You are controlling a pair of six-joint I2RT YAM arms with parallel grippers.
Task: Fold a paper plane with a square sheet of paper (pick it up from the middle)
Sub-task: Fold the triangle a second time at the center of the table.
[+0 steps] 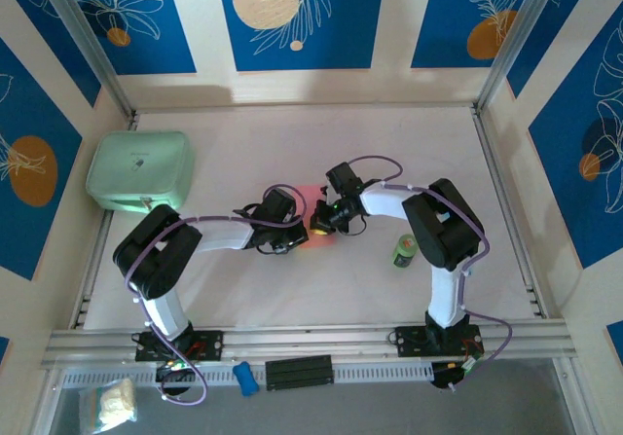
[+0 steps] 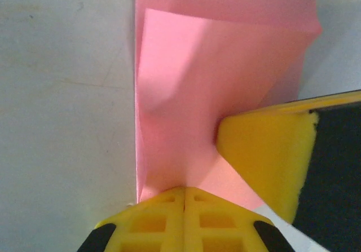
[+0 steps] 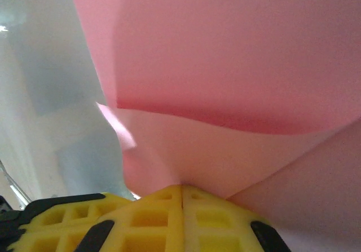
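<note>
Both pincers are closed tight. Left pincer (image 2: 184,191) has its yellow tips together, and I see the pink sheet (image 2: 214,77) running right into them, pinched at its edge. Right pincer (image 3: 182,189) clamps the same sheet from the opposite side, just beside my left tips. Sheet is partly folded, layers overlapping, mid-tabletop (image 1: 389,153) between the arms. Mint-green case (image 1: 139,170) sits far left, small green can (image 1: 405,252) by the right arm.

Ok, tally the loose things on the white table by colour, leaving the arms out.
Green: 2, the mint case and the small can
Pink: 1, the paper sheet
Total: 3
</note>
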